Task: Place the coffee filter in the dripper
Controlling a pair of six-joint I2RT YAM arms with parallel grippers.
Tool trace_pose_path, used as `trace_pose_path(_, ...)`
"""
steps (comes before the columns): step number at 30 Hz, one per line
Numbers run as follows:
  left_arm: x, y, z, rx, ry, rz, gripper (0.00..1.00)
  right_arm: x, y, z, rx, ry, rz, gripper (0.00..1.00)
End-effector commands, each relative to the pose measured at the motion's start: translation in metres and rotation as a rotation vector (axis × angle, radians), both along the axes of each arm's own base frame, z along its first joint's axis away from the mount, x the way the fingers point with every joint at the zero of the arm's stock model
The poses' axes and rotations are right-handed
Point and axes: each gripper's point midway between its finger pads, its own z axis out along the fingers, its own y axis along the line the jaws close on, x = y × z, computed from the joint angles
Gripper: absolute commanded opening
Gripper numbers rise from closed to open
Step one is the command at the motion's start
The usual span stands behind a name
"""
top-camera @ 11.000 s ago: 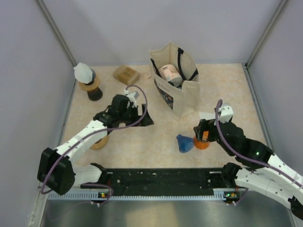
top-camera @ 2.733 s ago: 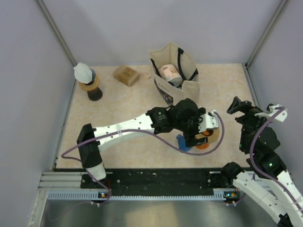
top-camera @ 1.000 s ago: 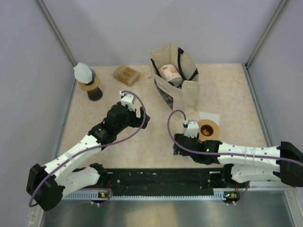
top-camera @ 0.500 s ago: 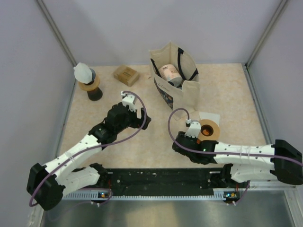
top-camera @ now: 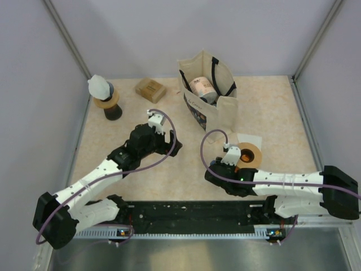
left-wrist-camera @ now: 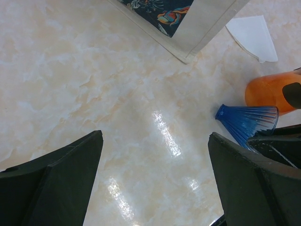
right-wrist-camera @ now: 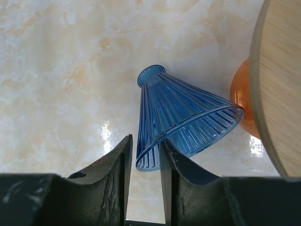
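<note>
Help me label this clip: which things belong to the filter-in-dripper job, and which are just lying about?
Job: blue dripper, lying on its side; white paper filter; right gripper, astride the dripper's rim.
Lying about: tote bag; brown box; orange vessel; stand with white cone.

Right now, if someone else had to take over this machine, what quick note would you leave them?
Left gripper: open, empty, above bare table.
Right gripper: jaws narrow either side of the blue dripper rim; firm grip unclear.
The dripper lies on its side beside the orange vessel.
Coffee filter: flat on the table near the tote bag.
Done: nothing placed yet.
Left: stand the dripper upright, then put the filter in.
</note>
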Motion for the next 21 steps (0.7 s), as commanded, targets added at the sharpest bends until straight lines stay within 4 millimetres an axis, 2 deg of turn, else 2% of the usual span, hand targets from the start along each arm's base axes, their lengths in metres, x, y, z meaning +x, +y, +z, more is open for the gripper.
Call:
trace_pose_path(1, 0.006, -0.006, 0.016, -0.041, -0.036, -0.009, 0.99, 0.005, 0.003, 0.003, 0.012, -0.044, -0.021, 0.30)
trace_pose_path(10, 0.004, -0.008, 0.016, -0.047, -0.033, -0.021, 0.99, 0.012, 0.006, 0.006, 0.041, -0.086, -0.054, 0.29)
trace_pose_path(21, 0.001, -0.009, 0.019, -0.058, -0.038, -0.034, 0.99, 0.014, 0.005, 0.002, 0.035, -0.086, -0.070, 0.09)
